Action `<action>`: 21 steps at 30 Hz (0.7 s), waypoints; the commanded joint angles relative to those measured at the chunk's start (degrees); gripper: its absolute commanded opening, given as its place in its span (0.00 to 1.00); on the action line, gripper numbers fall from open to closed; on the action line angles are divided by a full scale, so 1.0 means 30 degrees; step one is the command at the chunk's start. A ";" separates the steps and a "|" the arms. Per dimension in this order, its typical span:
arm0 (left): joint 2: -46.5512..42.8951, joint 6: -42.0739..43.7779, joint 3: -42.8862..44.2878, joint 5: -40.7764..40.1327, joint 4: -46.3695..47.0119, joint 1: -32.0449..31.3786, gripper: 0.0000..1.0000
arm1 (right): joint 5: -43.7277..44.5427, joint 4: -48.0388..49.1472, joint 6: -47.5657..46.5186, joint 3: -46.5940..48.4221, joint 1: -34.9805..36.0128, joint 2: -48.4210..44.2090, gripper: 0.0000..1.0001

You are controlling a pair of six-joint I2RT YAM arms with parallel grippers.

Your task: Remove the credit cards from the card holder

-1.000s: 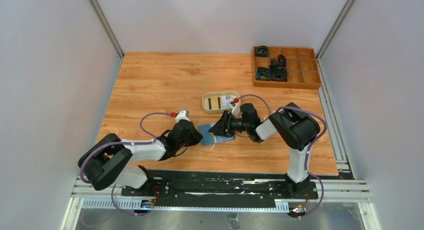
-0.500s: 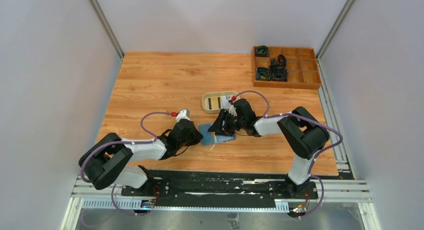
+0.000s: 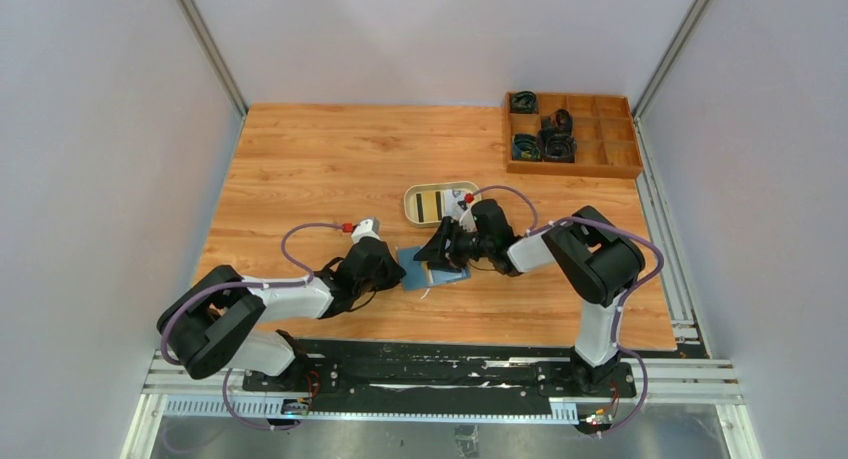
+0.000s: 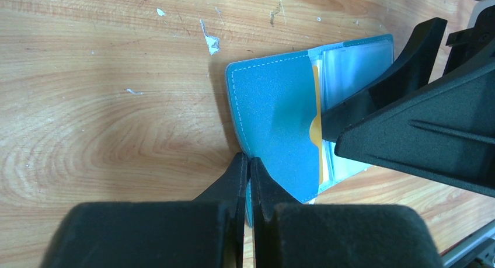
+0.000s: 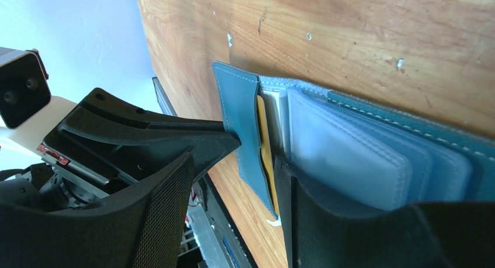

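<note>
Left gripper point(image 4: 248, 166) pinching the card holder point(image 4: 274, 116), right gripper point(image 3: 443, 251) hanging open over it.
Left jaws clamping the teal flap's edge; holder lying open on the table point(image 4: 117, 75) near the beige tray point(image 3: 412, 197); right jaws straddling the flap and tan card point(image 4: 316, 104).

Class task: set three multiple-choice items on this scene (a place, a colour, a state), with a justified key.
1. The beige oval tray stands where, relative to the teal folding wallet?
A. Farther from the arm bases.
B. Nearer them.
C. On it.
2. The thin plastic card in the wallet's pocket is:
A. Red.
B. Tan-yellow.
C. Green.
3. The left gripper is:
A. Wide open.
B. Out of view.
C. Shut on the wallet's edge.
Key: 1A, the top view shows it farther; 2B, seen from both wrists; 3C, its fingers pinch the teal edge.
</note>
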 commanded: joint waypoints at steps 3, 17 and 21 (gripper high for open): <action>0.0895 0.0789 -0.0545 -0.0564 -0.3517 -0.0080 0.00 | 0.2158 -0.6088 0.0496 -0.1522 0.0165 0.2662 0.59; 0.1021 0.0789 -0.0546 -0.0564 -0.3509 -0.0081 0.00 | 0.2365 -0.7225 -0.0641 -0.1219 0.0199 0.0631 0.24; 0.1021 0.0762 -0.0545 -0.0564 -0.3482 -0.0080 0.00 | 0.2627 -0.8154 -0.1125 -0.0972 0.0237 0.0114 0.24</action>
